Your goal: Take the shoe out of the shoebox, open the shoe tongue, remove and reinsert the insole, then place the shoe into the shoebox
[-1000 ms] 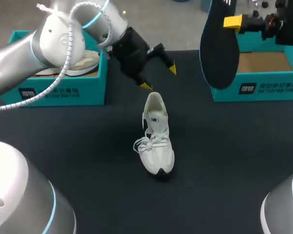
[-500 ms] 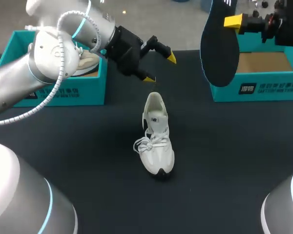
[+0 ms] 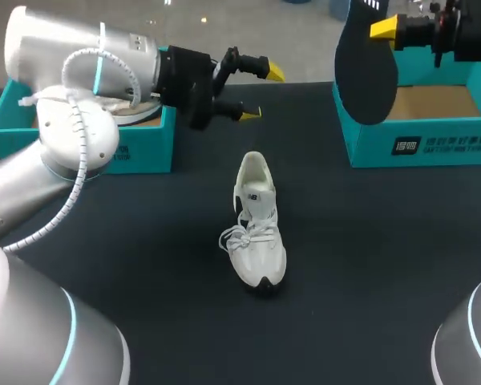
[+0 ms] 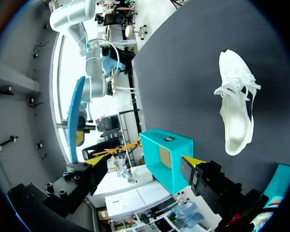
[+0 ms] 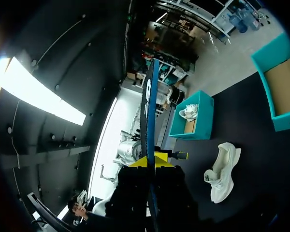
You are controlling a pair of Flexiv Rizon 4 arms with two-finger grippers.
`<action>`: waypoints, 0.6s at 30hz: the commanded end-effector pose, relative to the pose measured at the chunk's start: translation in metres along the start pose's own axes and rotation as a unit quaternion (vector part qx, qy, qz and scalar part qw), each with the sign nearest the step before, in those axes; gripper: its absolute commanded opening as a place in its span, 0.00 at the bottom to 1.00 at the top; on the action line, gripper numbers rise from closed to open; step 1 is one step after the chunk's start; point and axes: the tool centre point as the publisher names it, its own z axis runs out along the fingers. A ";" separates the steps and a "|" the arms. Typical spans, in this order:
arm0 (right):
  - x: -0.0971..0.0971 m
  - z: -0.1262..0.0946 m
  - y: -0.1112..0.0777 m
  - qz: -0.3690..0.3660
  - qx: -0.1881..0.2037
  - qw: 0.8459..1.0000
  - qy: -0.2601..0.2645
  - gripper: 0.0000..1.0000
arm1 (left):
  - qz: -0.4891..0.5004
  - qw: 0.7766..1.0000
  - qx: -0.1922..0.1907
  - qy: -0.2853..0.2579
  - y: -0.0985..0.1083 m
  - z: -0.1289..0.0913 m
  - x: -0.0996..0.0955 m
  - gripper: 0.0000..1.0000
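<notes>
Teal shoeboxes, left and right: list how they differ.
The left teal cardboard shoebox holds a white shoe; the right teal cardboard shoebox shows only bare brown floor. My left arm overlaps the left one; a black insole overlaps the right. Both are open-topped.

we see the white shoe (image 3: 256,228) standing upright on its sole, laces loose, dark toe tip toward us, heel opening facing away. the dark insole (image 3: 362,76) hangs in the air beyond and right of the shoe, clamped near its upper end in our right gripper (image 3: 378,28). the open teal shoebox (image 3: 421,144), brown floor showing, sits behind the shoe to its right
</notes>
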 end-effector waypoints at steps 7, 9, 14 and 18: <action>-0.018 0.026 0.014 0.030 0.027 0.999 -0.021 0.00 | 0.008 0.994 0.010 -0.108 -0.004 -0.005 -0.022 1.00; -0.021 0.033 0.014 0.043 0.037 0.998 -0.036 0.00 | 0.018 0.993 0.007 -0.115 -0.005 -0.002 -0.027 1.00; -0.018 0.049 0.012 0.072 0.050 0.995 -0.042 0.00 | 0.036 0.990 0.004 -0.133 0.001 0.005 -0.036 1.00; -0.015 0.057 0.008 0.082 0.057 0.994 -0.046 0.00 | 0.038 0.987 0.001 -0.156 0.007 0.006 -0.043 1.00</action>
